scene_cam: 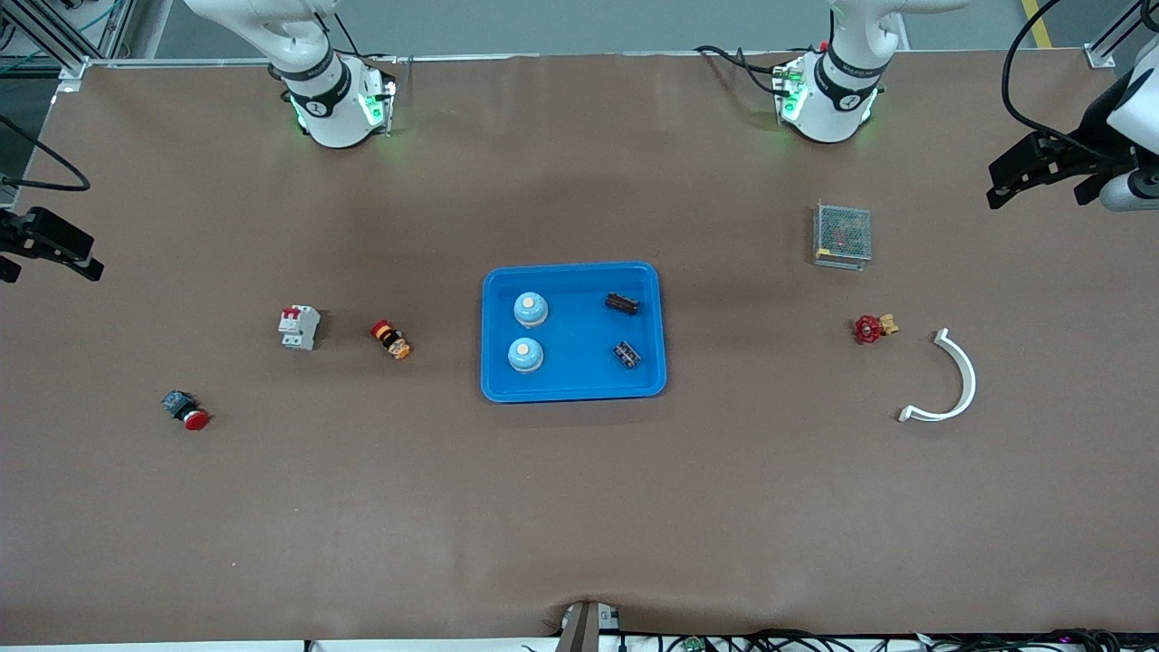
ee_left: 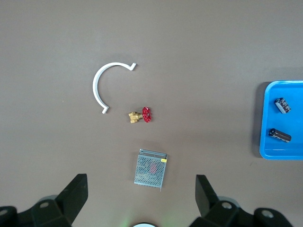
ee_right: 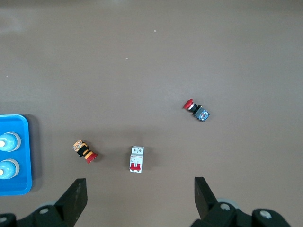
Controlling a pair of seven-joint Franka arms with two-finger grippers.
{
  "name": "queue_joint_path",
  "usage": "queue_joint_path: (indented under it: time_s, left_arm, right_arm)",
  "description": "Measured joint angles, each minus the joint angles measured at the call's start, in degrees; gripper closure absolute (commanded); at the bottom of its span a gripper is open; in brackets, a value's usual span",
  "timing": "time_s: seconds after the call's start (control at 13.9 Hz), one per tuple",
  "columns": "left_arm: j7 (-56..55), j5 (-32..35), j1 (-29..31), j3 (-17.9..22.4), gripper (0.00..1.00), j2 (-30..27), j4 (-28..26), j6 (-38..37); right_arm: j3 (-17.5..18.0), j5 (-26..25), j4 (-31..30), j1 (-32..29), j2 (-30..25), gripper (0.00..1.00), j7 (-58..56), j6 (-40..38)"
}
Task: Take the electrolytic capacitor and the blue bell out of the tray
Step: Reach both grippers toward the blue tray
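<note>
A blue tray (scene_cam: 573, 394) sits mid-table. In it stand two pale blue bells (scene_cam: 530, 309) (scene_cam: 525, 355) toward the right arm's end, and two dark capacitors (scene_cam: 621, 303) (scene_cam: 627, 354) lie toward the left arm's end. The capacitors show in the left wrist view (ee_left: 283, 105) (ee_left: 280, 135), the bells in the right wrist view (ee_right: 9, 141) (ee_right: 8, 168). My left gripper (ee_left: 140, 194) is open and empty, high over the left arm's end of the table (scene_cam: 1032, 172). My right gripper (ee_right: 139, 189) is open and empty, high over the right arm's end (scene_cam: 54, 249).
Toward the left arm's end lie a metal mesh box (scene_cam: 842, 234), a red-handled brass valve (scene_cam: 872, 328) and a white curved strip (scene_cam: 955, 380). Toward the right arm's end lie a white circuit breaker (scene_cam: 299, 327), an orange-and-red button (scene_cam: 390, 339) and a red push button (scene_cam: 186, 410).
</note>
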Motion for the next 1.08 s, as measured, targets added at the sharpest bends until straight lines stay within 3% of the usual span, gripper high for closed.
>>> queue_joint_path:
  time_s: [0.57, 0.86, 1.08]
  left_arm:
    - [0.0, 0.1, 0.0, 0.0, 0.0, 0.2, -0.4, -0.7]
    - [-4.0, 0.1, -0.3, -0.8, 0.0, 2.7, -3.6, -0.3]
    - [-9.5, -0.2, -0.5, -3.9, 0.0, 4.2, -8.6, 4.2]
  right_arm:
    - [0.0, 0.0, 0.6, 0.0, 0.0, 0.0, 0.0, 0.0]
    - [0.1, 0.0, 0.6, 0.0, 0.1, 0.0, 0.0, 0.0]
    - [0.2, 0.0, 0.6, 0.0, 0.1, 0.0, 0.0, 0.0]
